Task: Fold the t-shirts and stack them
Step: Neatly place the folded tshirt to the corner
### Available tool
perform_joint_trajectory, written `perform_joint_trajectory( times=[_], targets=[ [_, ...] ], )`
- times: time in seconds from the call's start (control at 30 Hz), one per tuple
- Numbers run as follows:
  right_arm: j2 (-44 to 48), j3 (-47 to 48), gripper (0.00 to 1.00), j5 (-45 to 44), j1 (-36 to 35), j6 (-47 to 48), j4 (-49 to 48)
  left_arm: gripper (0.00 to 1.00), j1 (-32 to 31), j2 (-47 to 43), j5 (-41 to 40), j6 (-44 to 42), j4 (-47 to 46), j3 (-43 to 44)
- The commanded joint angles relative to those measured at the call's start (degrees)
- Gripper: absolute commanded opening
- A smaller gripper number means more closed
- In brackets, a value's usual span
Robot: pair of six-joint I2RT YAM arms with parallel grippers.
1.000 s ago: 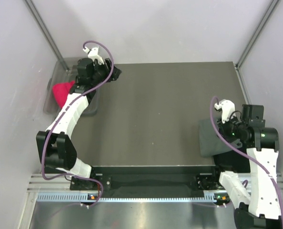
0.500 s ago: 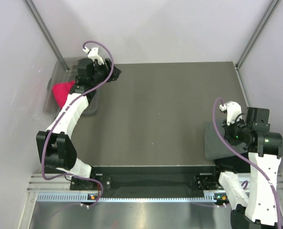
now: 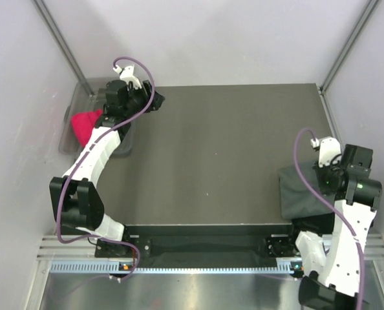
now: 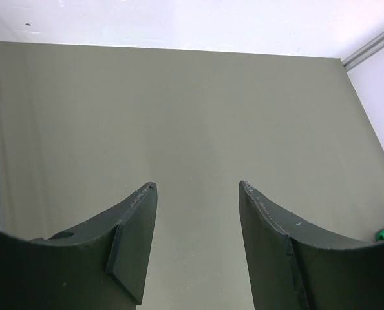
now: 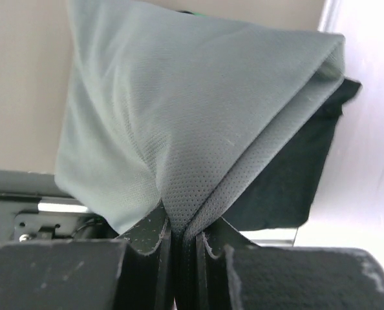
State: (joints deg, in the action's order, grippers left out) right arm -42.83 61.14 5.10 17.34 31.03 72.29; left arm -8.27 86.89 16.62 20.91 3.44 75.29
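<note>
– Right pincer [image 5: 179, 226] is squeezed shut, isn't it? What has it got?

– It is pinching a bunch of the grey t-shirt [image 5: 179, 110]. The cloth goes up between the two fingers and fans out in front of them.

– Which way does the shirt lie from the pincer?

– Straight ahead of the tips. A long crease runs away from the pincer to the far right corner of the cloth. I think that is its long way. A black t-shirt [image 5: 295, 174] peeks out under it, on the pincer's right.

– And from above?

– The grey shirt sits at the right edge of the tabletop [image 3: 231, 142]. Most of it spreads from the pincer toward the middle. The bare middle is on the pincer's left, but the pull is going the other way.

– How is the right arm standing?

– It goes up from its base, bends at the elbow, and the wrist tips down over the shirt.

– Can the left pincer [image 4: 198, 187] help?

– Not now. It is open with nothing in it, and only bare tabletop shows ahead of it. It is well apart from the shirt, so the right arm is the near one.
</note>
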Motion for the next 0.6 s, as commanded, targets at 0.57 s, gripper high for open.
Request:
perform_joint_trajectory(
  times=[0.57],
  targets=[
    [-17.28, -9.29, 0.0, 7.91, 28.62, 16.09, -18.93, 0.58, 0.36, -2.52, -0.27, -0.34, -4.5, -2.07]
  ],
)
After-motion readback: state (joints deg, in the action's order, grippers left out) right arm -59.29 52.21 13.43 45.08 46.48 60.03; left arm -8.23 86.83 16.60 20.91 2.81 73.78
